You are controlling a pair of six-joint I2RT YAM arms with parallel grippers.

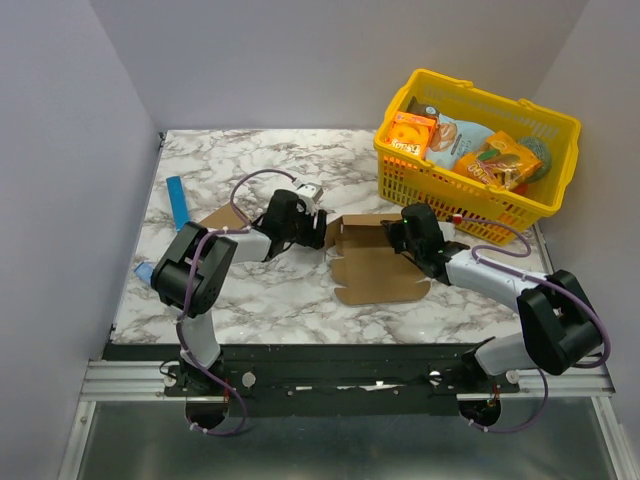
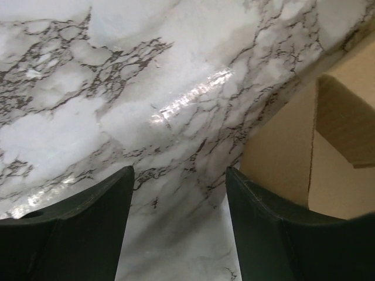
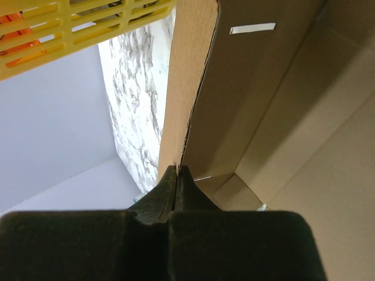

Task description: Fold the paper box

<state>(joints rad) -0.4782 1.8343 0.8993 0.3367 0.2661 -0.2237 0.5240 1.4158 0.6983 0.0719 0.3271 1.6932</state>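
Observation:
The paper box (image 1: pixel 372 268) is a plain brown cardboard sheet lying partly folded at the table's middle, its far side raised as a wall. My right gripper (image 1: pixel 396 237) is shut on that raised wall; in the right wrist view the fingers (image 3: pixel 177 170) pinch the edge of the upright flap (image 3: pixel 187 88), with the box's inside (image 3: pixel 275 123) to the right. My left gripper (image 1: pixel 316 230) is open and empty just left of the box; in the left wrist view it (image 2: pixel 179 172) hangs over bare marble with the cardboard (image 2: pixel 281 158) beside its right finger.
A yellow basket (image 1: pixel 520 205) with orange snack boxes stands at the back right, close behind the right arm. Another brown cardboard piece (image 1: pixel 222 217) lies behind the left arm. A blue strip (image 1: pixel 179 200) and a blue object (image 1: pixel 143 270) lie at the table's left.

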